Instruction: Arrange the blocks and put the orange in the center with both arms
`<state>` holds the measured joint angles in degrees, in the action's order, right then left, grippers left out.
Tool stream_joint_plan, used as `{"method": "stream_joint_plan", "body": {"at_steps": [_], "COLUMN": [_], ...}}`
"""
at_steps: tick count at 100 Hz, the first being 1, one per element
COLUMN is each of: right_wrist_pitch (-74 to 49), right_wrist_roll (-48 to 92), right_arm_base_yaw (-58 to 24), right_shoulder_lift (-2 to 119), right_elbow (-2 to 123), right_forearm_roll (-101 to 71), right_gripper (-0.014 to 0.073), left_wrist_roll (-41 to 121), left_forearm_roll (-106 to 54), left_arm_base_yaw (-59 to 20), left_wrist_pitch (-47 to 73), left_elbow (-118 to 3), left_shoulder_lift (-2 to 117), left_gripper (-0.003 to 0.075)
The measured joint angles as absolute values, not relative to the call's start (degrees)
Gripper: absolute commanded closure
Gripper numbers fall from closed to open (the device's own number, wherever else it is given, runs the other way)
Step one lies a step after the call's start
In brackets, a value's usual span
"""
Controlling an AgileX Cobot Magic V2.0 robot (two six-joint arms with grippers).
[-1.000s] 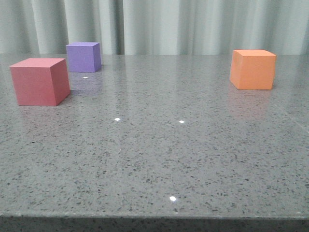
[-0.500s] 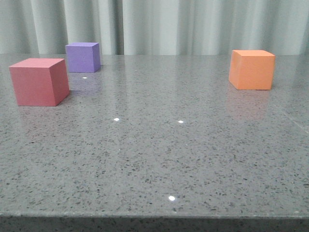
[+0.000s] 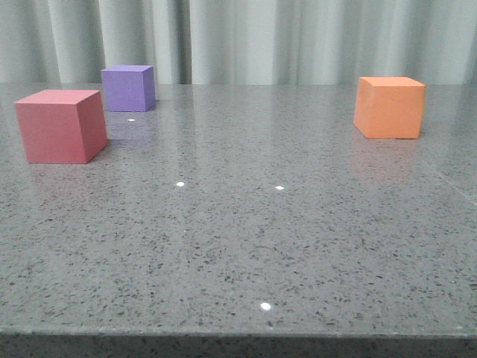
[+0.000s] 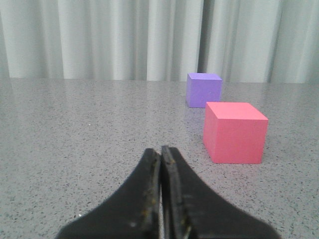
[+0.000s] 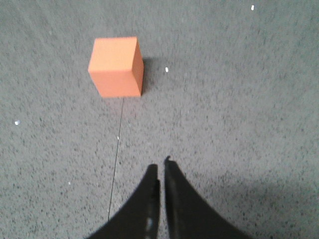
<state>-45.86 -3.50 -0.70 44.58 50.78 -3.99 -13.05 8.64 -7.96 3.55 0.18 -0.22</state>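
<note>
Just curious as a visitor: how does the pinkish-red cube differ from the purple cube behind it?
The pinkish-red cube sits nearer the front of the table; the purple cube stands farther back, close to the curtain. The pinkish-red one is turned a bit more, showing a wider side face; the purple one shows only a sliver. Both are matte, rest flat on the left side, and are apart from each other.
</note>
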Motion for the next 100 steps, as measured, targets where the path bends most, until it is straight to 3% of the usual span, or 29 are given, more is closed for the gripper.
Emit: {"method": "stream_joint_plan", "body": {"at_steps": [13,21,60,100], "right_wrist_pitch": [-49.0,-50.7,-48.6,-43.8], "right_wrist_roll": [-3.5,-3.5,-3.5,-3.5], "right_arm_base_yaw": [-0.7,-0.7,-0.7,-8.2], "right_shoulder_lift": [45.4,45.4,47.6,69.6], "right_elbow": [50.8,50.8,51.9,65.0], "right_forearm_roll": [-4.1,-4.1,-7.0,-8.5], "right_gripper": [0.0046,-0.0075,-0.0048,-0.0048], "left_wrist_roll": [-13.1,-13.1,-13.1,-13.1], "left_forearm_roll": [8.6,8.6,8.6,8.6], "left_arm_base_yaw": [-8.0,-8.0,-8.0,-8.0], "left_wrist_pitch": [3.6,3.6,3.6,3.6], "left_elbow": [0.2,0.2,0.2,0.2], "left_shoulder_lift": [-0.2,-0.2,-0.2,-0.2], "left_gripper": [0.0741,0.0741,0.0741,0.0741]}}
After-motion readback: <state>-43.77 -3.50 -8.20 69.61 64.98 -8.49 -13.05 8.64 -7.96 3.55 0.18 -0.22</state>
